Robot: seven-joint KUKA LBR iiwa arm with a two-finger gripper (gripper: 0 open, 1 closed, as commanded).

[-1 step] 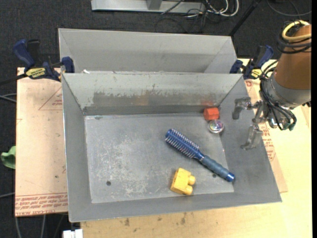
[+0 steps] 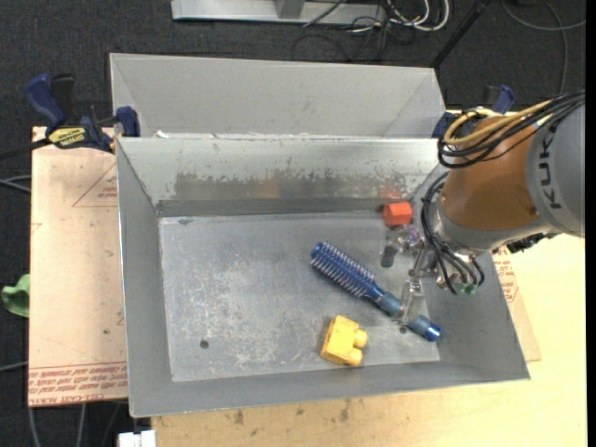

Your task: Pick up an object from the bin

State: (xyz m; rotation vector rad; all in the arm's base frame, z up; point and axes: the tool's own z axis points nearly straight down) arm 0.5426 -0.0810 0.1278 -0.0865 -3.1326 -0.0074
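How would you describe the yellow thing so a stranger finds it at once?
Start at the grey metal bin and look along its floor's lower edge. Just below the blue brush lies a yellow block. It is the only yellow thing, chunkier than the small orange cube.

In bin: brush centre-right, brick just in front, cube behind near back wall, claw over brush handle.

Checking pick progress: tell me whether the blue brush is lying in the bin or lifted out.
In the bin: the blue brush lies on its floor, handle end by the gripper. Whether it is gripped: cannot tell.
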